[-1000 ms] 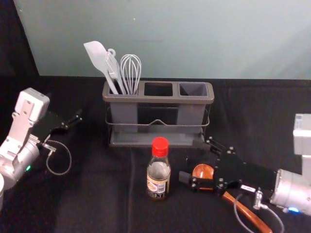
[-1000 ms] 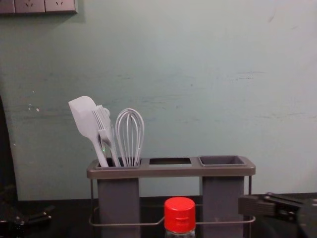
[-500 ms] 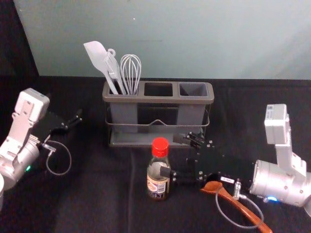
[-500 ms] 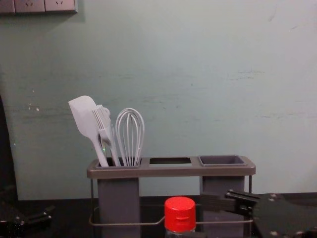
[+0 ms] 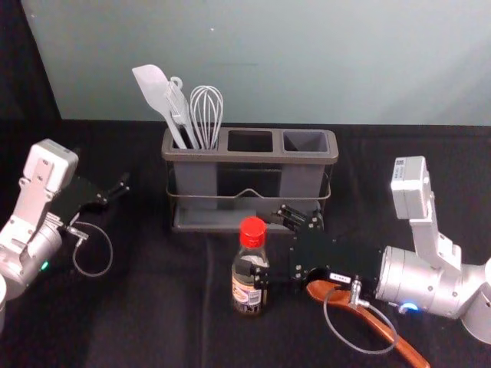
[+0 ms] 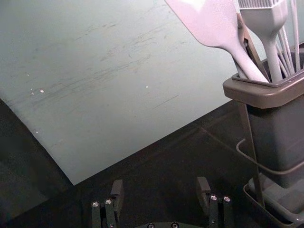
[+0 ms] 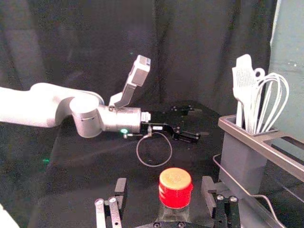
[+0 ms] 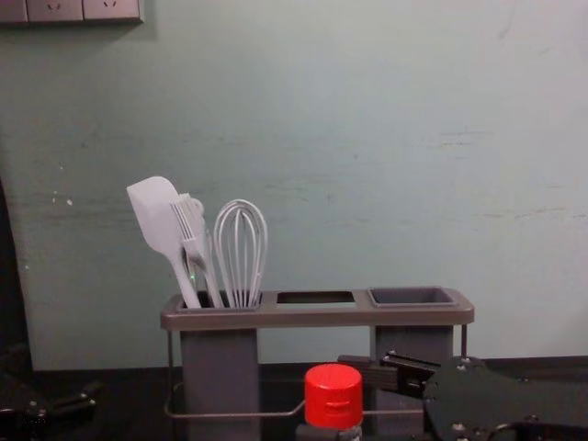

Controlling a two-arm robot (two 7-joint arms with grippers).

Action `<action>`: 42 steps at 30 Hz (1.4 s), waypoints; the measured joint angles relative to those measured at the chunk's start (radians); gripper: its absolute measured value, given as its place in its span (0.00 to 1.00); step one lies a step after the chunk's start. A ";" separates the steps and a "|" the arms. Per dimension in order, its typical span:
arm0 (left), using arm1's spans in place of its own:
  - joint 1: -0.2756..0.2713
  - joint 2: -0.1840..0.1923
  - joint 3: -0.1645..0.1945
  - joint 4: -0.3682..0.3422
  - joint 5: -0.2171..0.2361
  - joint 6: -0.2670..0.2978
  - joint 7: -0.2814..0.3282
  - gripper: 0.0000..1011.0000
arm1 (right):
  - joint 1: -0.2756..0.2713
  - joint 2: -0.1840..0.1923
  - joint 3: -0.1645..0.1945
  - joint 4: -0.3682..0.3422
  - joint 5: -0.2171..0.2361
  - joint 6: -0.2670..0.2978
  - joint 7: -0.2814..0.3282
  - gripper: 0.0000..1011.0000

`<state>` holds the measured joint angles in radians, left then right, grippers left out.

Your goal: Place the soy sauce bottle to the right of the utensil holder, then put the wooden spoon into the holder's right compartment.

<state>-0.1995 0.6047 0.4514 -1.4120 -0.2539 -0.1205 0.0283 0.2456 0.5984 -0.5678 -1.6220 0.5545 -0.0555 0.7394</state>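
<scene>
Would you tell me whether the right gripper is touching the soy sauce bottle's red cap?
Apart. The right wrist view shows the right gripper open, with a plain gap on each side of the red cap.

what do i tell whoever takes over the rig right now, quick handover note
Right gripper: open, its fingers on either side of the soy sauce bottle, gaps showing, no grip.
Left gripper: open, holding nothing, off to the left of the utensil holder.
Bottle: upright, in front of the holder.
Wooden spoon: lying on the table, partly under the right arm.
Done: neither placement.
Left: grip the bottle and set it right of the holder, then spoon into the right compartment.
</scene>
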 joint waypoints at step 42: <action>0.000 0.000 0.000 0.000 0.000 0.000 0.000 0.99 | -0.015 0.018 0.015 -0.022 0.022 -0.011 0.000 0.39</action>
<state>-0.1995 0.6047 0.4514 -1.4120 -0.2539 -0.1205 0.0283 0.2302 0.6169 -0.5529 -1.6445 0.5766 -0.0661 0.7396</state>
